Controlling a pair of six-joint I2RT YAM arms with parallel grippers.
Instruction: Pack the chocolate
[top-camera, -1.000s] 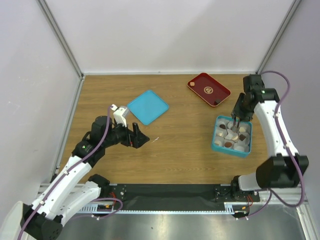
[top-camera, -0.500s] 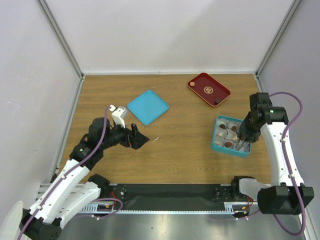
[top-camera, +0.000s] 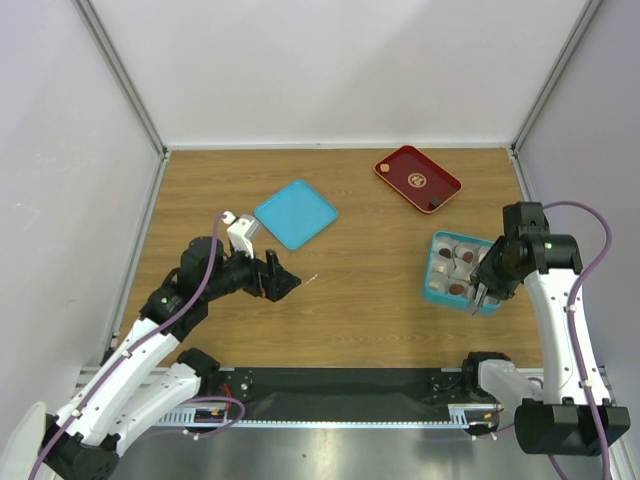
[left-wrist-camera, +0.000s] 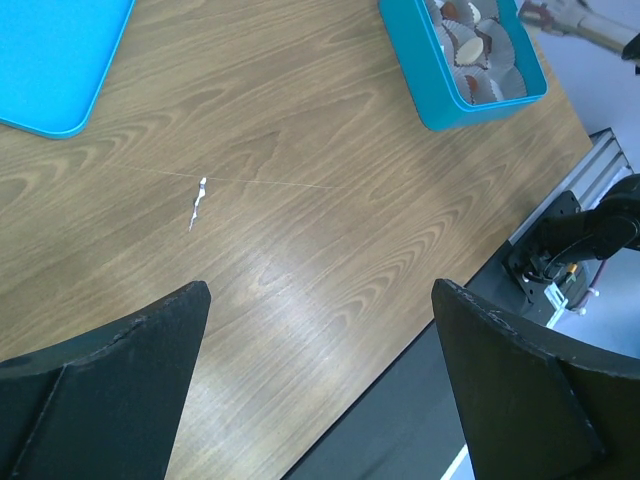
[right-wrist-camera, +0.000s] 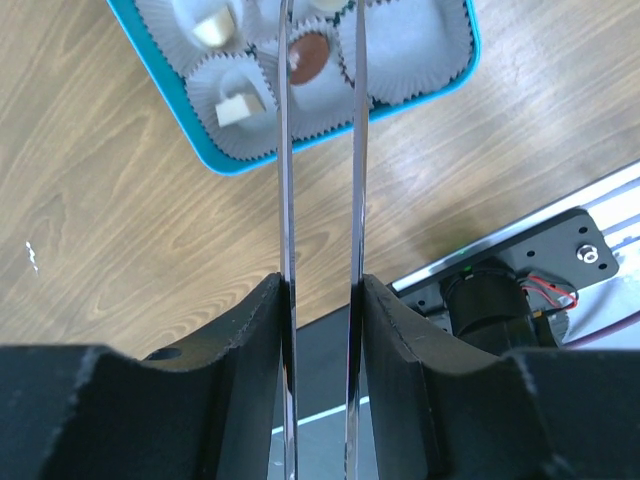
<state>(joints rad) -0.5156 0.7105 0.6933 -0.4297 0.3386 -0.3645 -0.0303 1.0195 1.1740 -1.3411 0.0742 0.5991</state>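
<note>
Steel blades of the right gripper (top-camera: 482, 296) hang at the teal box's (left-wrist-camera: 412, 65) near rim, whether pinching anything I cannot tell; the left gripper (left-wrist-camera: 320, 290) gapes empty. A low pass could snag the paper cups (right-wrist-camera: 400, 50) beyond, spilling the chocolate (right-wrist-camera: 308, 60) inside.

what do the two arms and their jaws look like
Both the left arm and the right arm have white shells with black joints, and a purple cable loops along each. The left jaws are broad black wedges; the right jaws are long, thin, shiny metal blades on black mounts. The right arm shows a small green light.
</note>
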